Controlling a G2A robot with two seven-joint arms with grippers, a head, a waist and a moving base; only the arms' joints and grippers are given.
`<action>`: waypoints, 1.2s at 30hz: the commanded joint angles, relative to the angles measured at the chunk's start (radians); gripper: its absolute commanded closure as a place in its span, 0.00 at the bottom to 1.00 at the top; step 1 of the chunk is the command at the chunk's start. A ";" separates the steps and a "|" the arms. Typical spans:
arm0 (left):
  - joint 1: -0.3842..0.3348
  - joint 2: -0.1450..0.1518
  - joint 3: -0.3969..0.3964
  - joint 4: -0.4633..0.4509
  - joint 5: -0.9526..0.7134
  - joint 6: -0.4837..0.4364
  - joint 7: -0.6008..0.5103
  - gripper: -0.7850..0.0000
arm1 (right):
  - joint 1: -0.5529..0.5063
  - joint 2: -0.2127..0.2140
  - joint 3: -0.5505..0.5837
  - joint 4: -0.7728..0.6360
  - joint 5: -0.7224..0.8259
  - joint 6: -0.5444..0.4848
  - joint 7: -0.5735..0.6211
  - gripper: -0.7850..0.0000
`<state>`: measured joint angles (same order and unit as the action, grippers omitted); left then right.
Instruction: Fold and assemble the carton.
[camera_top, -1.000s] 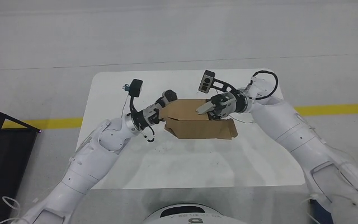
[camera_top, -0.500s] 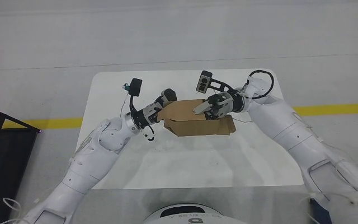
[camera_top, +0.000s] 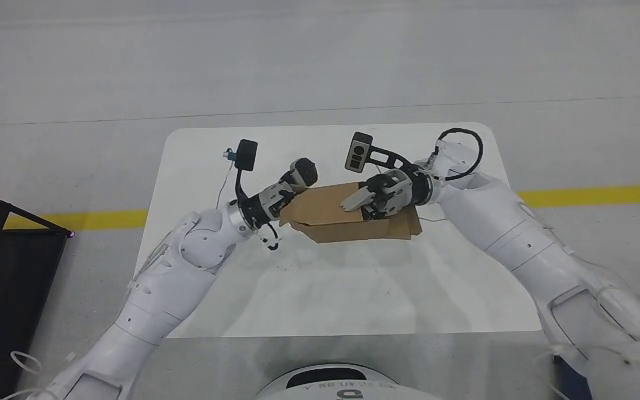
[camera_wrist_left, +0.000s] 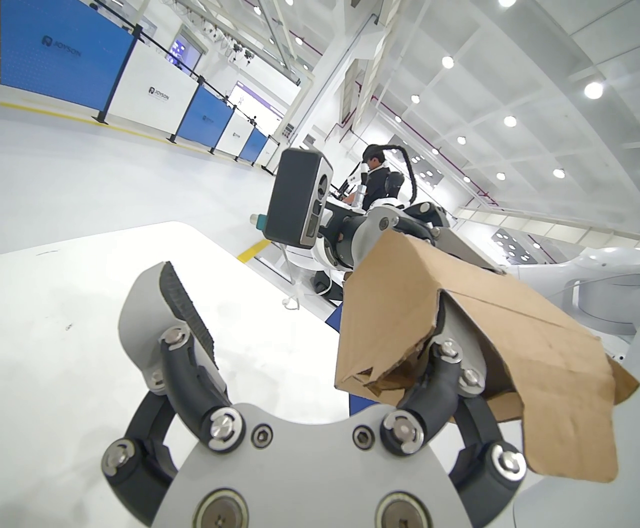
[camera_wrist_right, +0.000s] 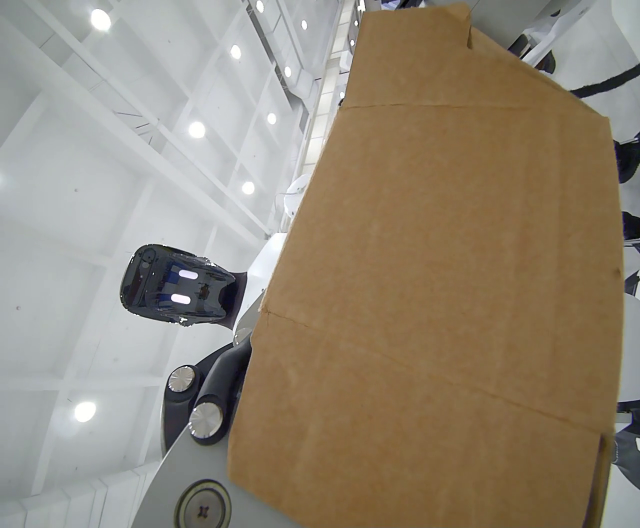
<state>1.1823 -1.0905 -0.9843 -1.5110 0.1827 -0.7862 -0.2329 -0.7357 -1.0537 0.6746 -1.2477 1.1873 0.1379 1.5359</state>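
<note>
Now the left gripper (camera_wrist_left: 310, 306) stands wide open, with one finger tucked under the carton (camera_top: 345, 218) end flap and the other free. Beyond it, the right gripper (camera_top: 372, 195) has stayed almost still at the top panel; I cannot tell its grip. Mid-table (camera_top: 300, 295), the carton looks more closed than before.

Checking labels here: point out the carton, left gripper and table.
carton (camera_top: 320, 210): top view, upper panel.
left gripper (camera_wrist_left: 310, 300): left wrist view, midway between fingertips.
table (camera_top: 200, 170): top view, bare corner.
</note>
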 joint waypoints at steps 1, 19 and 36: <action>-0.001 -0.003 0.002 0.002 -0.001 0.002 -0.002 0.00 | 0.002 -0.002 -0.004 0.004 -0.007 -0.002 0.000 1.00; 0.018 -0.009 -0.023 0.018 -0.012 -0.042 -0.026 0.00 | 0.026 -0.036 -0.005 0.099 0.016 0.005 0.000 1.00; 0.147 0.039 -0.182 0.102 -0.256 -0.226 -0.146 0.00 | -0.010 -0.021 0.053 0.052 0.100 0.036 0.000 1.00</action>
<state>1.3223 -1.0527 -1.1720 -1.3996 -0.0722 -1.0133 -0.3619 -0.7442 -1.0750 0.7256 -1.1929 1.2836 0.1722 1.5359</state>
